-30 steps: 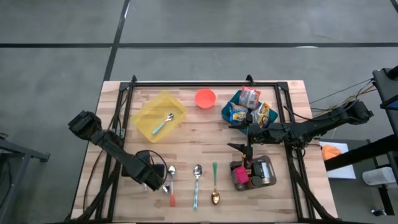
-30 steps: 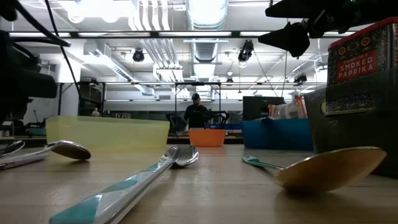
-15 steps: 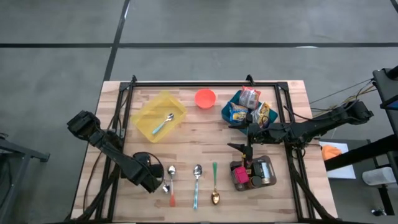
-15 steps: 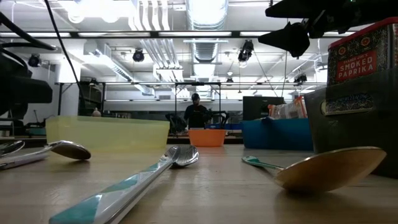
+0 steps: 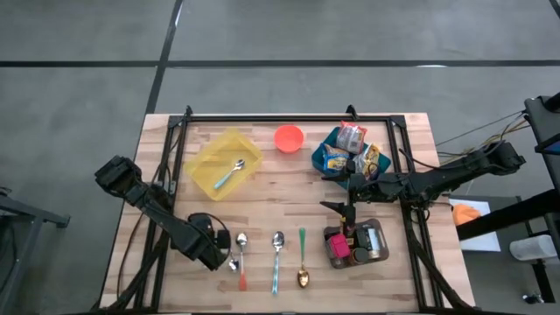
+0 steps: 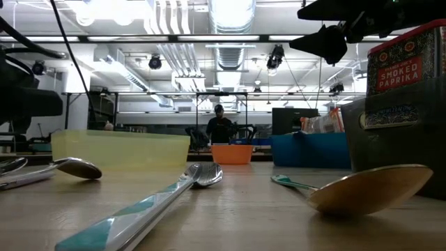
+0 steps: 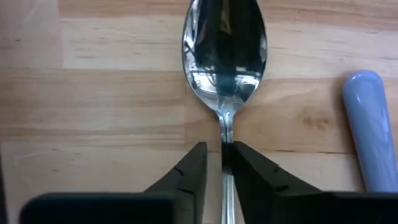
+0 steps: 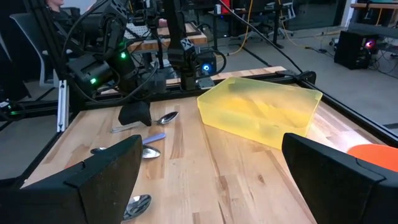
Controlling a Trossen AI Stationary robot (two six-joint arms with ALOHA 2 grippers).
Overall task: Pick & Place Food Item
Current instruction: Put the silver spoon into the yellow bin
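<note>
A: High view. The left hand [image 5: 203, 238] sits low at the near left of the table [image 5: 289, 188], over the leftmost spoon [image 5: 238, 254] of the near row. A second ago it was further right and covered more of that spoon. The right hand [image 5: 350, 194] hangs unchanged, between the blue bin [image 5: 317, 161] of food packets [image 5: 352, 136] and the spice caddy [image 5: 376, 248].

B: Low view?

A: The dark bulk at the left edge has shifted only slightly. Only legible writing: "SMOKED PARAPRIKA" — correction, "SMOKED PAPRIKA" on the red tin [image 6: 402, 68].

B: Left wrist view?

A: The fingers [image 7: 190, 177] are pinching in on the spoon's neck, just behind the bowl. They are still closing on it, the spoon flat on the wood. A pale blue handle [image 7: 369, 134] lies just beside.

B: Right wrist view?

A: Its fingers [image 8: 102, 177] are spread wide, holding nothing; the yellow tub [image 8: 261, 109] is ahead.

B: Meaning?

A: Judgement: a grasp is being completed, on cutlery. The packets rest untouched in the far right bin.
</note>
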